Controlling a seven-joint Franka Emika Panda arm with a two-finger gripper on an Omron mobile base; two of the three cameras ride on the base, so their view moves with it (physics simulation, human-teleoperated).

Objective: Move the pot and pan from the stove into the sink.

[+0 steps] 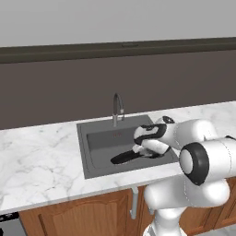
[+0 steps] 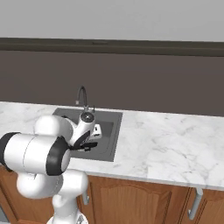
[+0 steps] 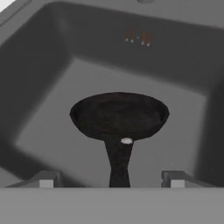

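Note:
The black pan (image 3: 119, 114) lies in the dark grey sink (image 3: 52, 87). Its long handle (image 3: 118, 162) points back toward my hand. My gripper (image 3: 111, 180) is open, with the handle running up between the two spread fingertips (image 3: 46, 180) and touching neither. In the left base view the pan (image 1: 123, 157) rests at the front of the sink (image 1: 99, 138), and the gripper (image 1: 146, 153) hangs just right of it. In the right base view the gripper (image 2: 89, 145) is low in the sink (image 2: 111, 127). The pot is out of view.
A slim curved faucet (image 1: 118, 108) stands behind the basin. White marble counter (image 1: 41, 161) runs on both sides, with wooden cabinet doors (image 1: 87, 216) below. A small corner of the stove (image 1: 8, 220) shows at the lower left edge. A dark wall backs the counter.

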